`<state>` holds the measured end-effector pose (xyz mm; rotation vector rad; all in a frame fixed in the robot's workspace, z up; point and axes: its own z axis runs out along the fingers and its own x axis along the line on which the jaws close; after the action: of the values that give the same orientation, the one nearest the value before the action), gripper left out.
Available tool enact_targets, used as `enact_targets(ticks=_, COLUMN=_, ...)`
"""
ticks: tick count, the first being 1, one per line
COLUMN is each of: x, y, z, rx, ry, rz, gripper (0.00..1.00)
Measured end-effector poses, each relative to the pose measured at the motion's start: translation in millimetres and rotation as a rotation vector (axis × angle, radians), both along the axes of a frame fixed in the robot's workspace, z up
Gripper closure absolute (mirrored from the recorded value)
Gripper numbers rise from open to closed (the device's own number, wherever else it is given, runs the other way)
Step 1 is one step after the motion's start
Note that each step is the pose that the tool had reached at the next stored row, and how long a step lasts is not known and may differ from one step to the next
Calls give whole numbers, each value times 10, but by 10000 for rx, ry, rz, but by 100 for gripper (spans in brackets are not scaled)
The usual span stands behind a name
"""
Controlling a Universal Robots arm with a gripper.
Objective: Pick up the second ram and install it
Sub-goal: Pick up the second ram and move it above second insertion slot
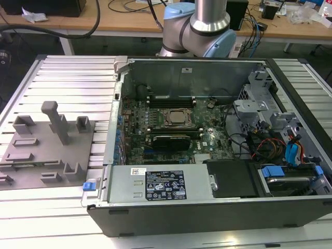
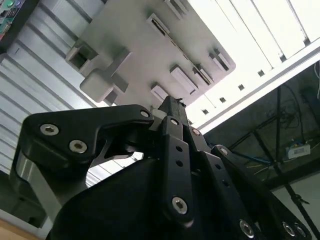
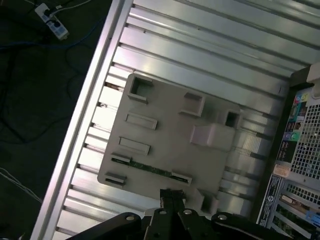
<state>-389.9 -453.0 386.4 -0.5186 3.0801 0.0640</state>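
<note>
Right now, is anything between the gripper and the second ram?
Nothing visible does. In the first wrist view the gripper hangs above the grey fixture plate, where the second ram lies uncovered in its holder.

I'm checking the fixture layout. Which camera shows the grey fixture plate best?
The first wrist view: nearly the whole plate from above, its holders distinct. The exterior view shows it at a low slant, holders overlapping. The second wrist view shows it partly behind the gripper.
</note>
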Motion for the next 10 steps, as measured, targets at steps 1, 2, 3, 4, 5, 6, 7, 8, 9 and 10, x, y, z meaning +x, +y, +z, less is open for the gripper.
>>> enact_targets(ticks=1, x=0, y=0, z=0, rx=0, ry=0, rz=77, gripper=89)
enact_targets(ticks=2, x=0, y=0, z=0, rx=0, ry=1, rz=183, gripper=89)
enact_targets(ticks=3, x=0, y=0, z=0, rx=0, ry=0, rz=338, gripper=89)
enact_targets(ticks=4, x=0, y=0, z=0, rx=0, ry=-1, rz=604, gripper=89)
enact_targets(ticks=5, x=0, y=0, z=0, rx=0, ry=0, rz=742, gripper=89)
enact_targets(ticks=6, x=0, y=0, z=0, rx=0, ry=0, rz=857, gripper=89)
enact_targets(ticks=7, x=0, y=0, z=0, rx=0, ry=0, rz=943, gripper=89)
enact_targets(ticks=8, x=0, y=0, z=0, rx=0, ry=0, rz=1020, gripper=89)
enact_targets(ticks=9, x=0, y=0, z=0, rx=0, ry=1, rz=1165, gripper=89)
enact_targets(ticks=10, x=0, y=0, z=0, rx=1, ry=0, rz=1305, gripper=89)
